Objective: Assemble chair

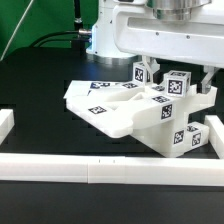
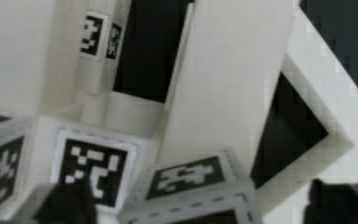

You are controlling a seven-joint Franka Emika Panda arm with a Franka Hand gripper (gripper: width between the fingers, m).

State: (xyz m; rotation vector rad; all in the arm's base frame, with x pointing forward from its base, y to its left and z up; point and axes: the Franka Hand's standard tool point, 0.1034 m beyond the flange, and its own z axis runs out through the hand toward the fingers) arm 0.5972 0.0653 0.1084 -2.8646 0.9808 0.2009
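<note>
The chair [image 1: 135, 110] lies part-assembled on the black table [image 1: 40, 120], near the long white border rail [image 1: 100, 166]: chunky white plastic blocks and a flat panel, smooth, hard-edged, tagged. It appears tipped over, presumably for access to joints. The gripper [image 1: 172, 82] hangs over its upper blocks; the fingers don't grip anything yet.

gripper [image 1: 172, 72]: fingertips open around chair [image 1: 130, 108] part | wrist view: chair parts blurred, cropped
</note>
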